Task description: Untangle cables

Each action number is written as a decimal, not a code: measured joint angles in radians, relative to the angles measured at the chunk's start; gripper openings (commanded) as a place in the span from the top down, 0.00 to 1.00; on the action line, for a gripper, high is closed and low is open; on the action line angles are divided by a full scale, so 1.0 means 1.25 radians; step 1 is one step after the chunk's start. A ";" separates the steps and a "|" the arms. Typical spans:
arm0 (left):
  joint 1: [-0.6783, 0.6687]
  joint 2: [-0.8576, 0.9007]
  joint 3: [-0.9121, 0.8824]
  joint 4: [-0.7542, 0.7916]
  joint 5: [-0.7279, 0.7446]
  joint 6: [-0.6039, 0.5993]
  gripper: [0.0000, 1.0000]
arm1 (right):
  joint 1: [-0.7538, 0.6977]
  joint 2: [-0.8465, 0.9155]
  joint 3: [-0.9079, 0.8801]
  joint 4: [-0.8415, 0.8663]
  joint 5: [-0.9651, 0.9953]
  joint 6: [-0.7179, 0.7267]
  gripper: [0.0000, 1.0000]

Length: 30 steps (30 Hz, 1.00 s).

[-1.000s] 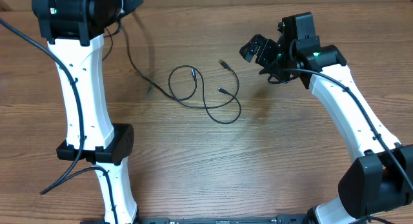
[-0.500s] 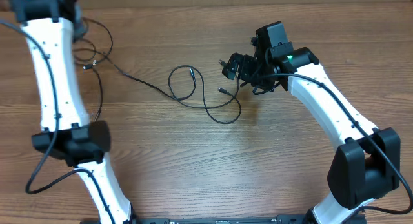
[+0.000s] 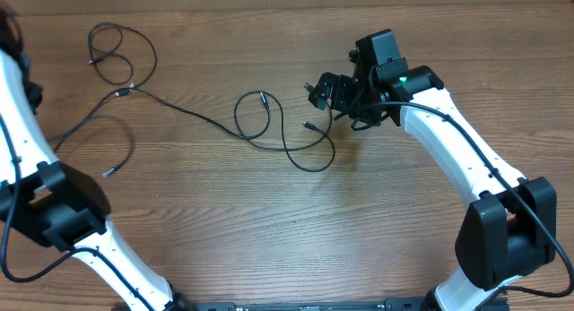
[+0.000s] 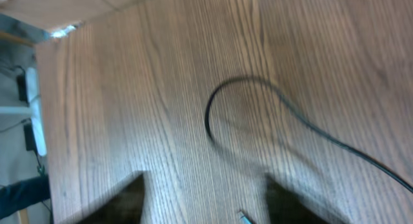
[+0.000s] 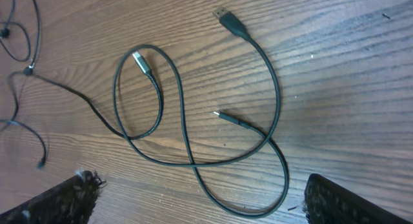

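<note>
The left gripper (image 4: 205, 198) is coming apart, empty, having stretched one cable (image 3: 179, 109) leftward; the right gripper (image 3: 327, 91) is waiting wide open by the remaining loops (image 3: 287, 142).

No text, label, brand, number or sign could be read in any view: none on the cables (image 5: 278, 101), the arms (image 3: 453, 145) or the desk (image 3: 269, 239).
</note>
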 measured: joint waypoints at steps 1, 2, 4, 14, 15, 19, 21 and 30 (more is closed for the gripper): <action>0.013 0.000 -0.010 0.011 0.023 0.017 0.36 | 0.000 0.000 0.000 0.003 -0.001 0.000 0.00; 0.023 0.000 -0.022 0.018 0.051 0.040 0.36 | 0.000 0.000 0.000 0.007 0.000 0.001 0.00; 0.033 0.000 -0.043 0.027 0.127 0.088 0.35 | 0.000 0.000 0.000 0.015 0.000 0.000 0.00; -0.066 0.000 -0.150 0.060 0.587 0.324 0.15 | 0.000 0.000 0.000 0.016 0.000 0.000 0.00; -0.111 0.000 -0.181 0.072 0.613 0.340 0.16 | 0.000 0.000 0.000 0.016 0.000 0.000 0.00; -0.215 0.000 -0.266 0.130 0.642 0.342 0.16 | 0.000 0.000 0.000 0.017 -0.001 0.000 0.00; -0.260 0.000 -0.314 0.162 0.643 0.323 0.15 | 0.000 0.000 0.000 0.017 0.000 0.000 0.00; -0.403 0.000 -0.429 0.329 0.554 0.164 0.17 | 0.000 0.000 0.000 0.014 0.000 0.000 0.00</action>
